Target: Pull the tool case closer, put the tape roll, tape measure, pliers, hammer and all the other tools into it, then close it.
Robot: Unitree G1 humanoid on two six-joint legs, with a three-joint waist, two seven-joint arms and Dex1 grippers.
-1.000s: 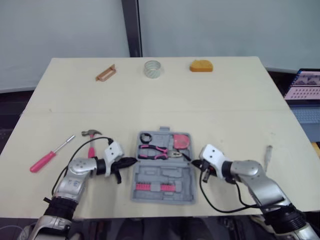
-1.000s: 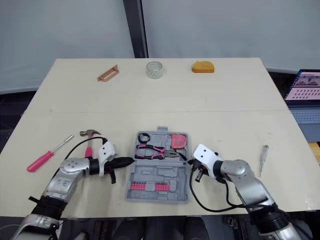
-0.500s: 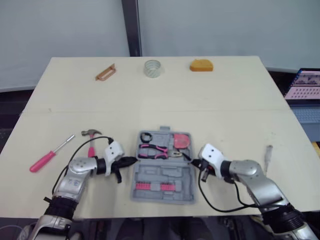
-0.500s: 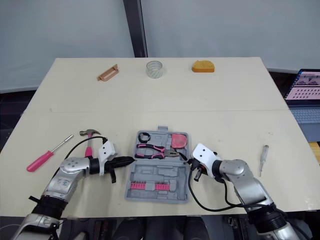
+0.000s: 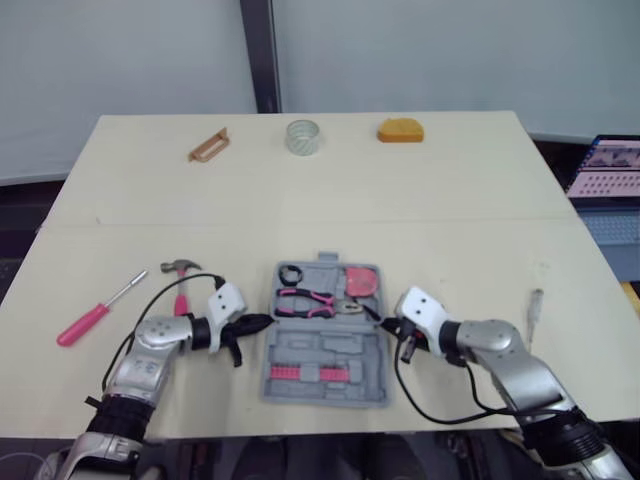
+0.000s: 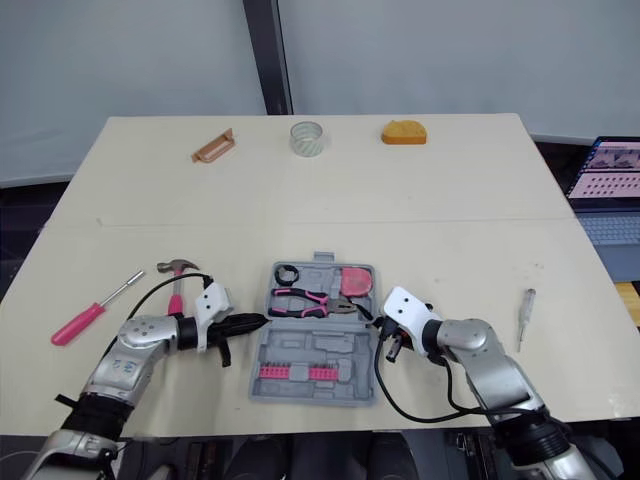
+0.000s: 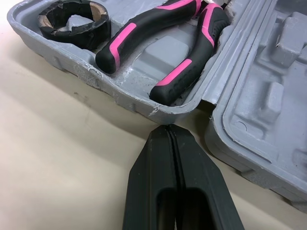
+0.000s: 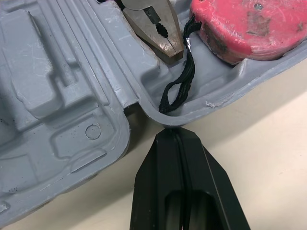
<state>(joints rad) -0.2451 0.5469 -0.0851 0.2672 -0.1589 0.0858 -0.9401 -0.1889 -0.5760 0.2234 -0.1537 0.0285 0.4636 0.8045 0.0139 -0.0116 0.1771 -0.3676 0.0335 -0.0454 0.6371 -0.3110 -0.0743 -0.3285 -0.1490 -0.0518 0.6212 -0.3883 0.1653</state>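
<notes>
The gray tool case (image 5: 325,332) lay open and flat on the counter (image 5: 450,220), at its near edge between the two arms. In the case's far half sat a black tape roll (image 7: 73,17) in the left corner, pink-and-black pliers (image 7: 158,36) across the middle, and a red tape measure (image 8: 244,26) on the right, its black wrist loop (image 8: 180,79) trailing toward the case's right wall. The near half held a pink row of bits (image 5: 285,371) in its molded slots. No lettering could be read on the case or the tools.

The left gripper (image 7: 169,130) had its two black fingers pressed together with nothing between them, its tip at the case's left wall where the two halves meet. The right gripper (image 8: 175,132) was likewise fully closed and empty, its tip at the case's right wall at the same joint, just below the black loop. Whether either tip actually touched the plastic could not be told.

Left of the case, beside the left arm, lay the hammer (image 5: 182,280) with its pink handle, and farther left a pink-handled screwdriver (image 5: 95,311). Well to the right of the case lay a small pale screwdriver (image 5: 536,307). Far beyond the case, along the counter's back edge, stood a brown oblong piece (image 5: 208,146), a clear roll (image 5: 303,137) and an orange block (image 5: 400,130). Off the counter, to the right of the case, a laptop (image 5: 610,168) showed rows of pink on its screen, too small to read.
</notes>
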